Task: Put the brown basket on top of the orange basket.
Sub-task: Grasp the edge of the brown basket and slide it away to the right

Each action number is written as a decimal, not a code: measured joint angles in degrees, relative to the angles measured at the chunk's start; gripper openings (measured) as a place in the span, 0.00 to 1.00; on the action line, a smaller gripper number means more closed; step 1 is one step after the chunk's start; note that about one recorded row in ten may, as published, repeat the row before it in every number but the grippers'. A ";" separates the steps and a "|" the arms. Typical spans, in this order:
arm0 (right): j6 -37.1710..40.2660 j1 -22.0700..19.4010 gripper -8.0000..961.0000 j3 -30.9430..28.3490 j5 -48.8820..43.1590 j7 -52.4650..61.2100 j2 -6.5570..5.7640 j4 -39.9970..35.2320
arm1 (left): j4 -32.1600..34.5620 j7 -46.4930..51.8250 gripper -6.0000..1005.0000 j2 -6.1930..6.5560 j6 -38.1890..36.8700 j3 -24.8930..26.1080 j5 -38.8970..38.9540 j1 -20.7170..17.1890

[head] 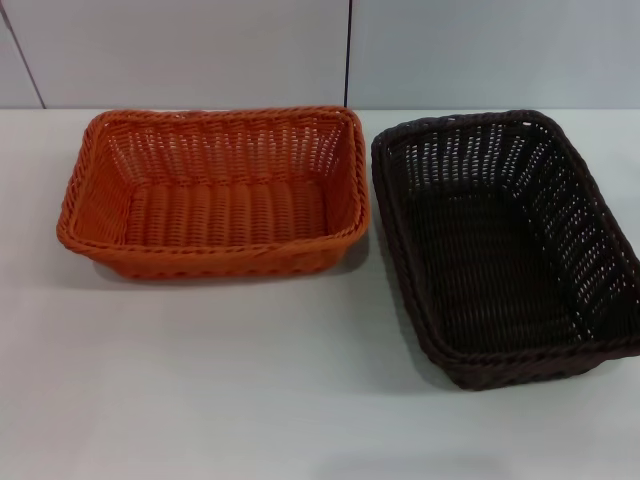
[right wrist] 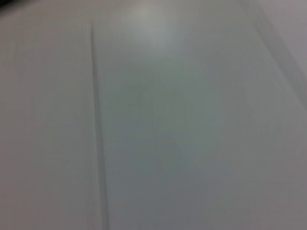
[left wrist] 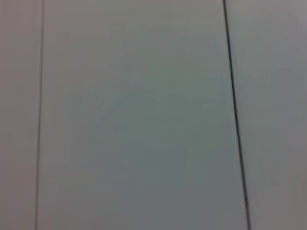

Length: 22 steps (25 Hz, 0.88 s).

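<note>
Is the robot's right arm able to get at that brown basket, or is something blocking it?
Probably yes. The brown basket sits open on the white table, on the robot's right side, with nothing on or in it. The orange basket lies close beside it, on its left only. Neither arm is in view.

text: none readable | labels: none | brands: none | numbers: none

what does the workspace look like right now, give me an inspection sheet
surface: white table, bare in front of the baskets
job's things: orange basket on the left, brown basket on the right, both upright and empty, side by side, apart or just touching cannot be told, not yet stacked
clutter: nothing seen
grippers: neither in view; wrist views show only pale panels
cables: nothing seen
surroundings: pale panelled wall behind the table
</note>
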State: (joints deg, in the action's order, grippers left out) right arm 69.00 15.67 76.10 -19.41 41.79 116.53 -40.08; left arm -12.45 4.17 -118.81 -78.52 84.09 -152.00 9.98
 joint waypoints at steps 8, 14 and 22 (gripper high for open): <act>-27.07 3.26 0.77 -2.91 -59.21 55.85 -0.41 -30.89 | 0.55 0.06 0.78 -0.02 2.37 0.02 1.64 0.19; -6.25 13.18 0.77 -11.11 -92.89 89.48 -1.62 -37.17 | 0.60 0.09 0.78 0.04 3.85 0.03 2.24 0.62; 25.77 23.26 0.77 -16.70 -100.67 94.24 -4.68 -39.78 | 0.66 0.13 0.78 0.17 6.65 0.90 3.21 1.36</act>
State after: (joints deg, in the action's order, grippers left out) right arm 94.77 38.93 59.40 -120.08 136.03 111.84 -79.86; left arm -11.79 4.30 -118.65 -71.87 84.99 -148.79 11.34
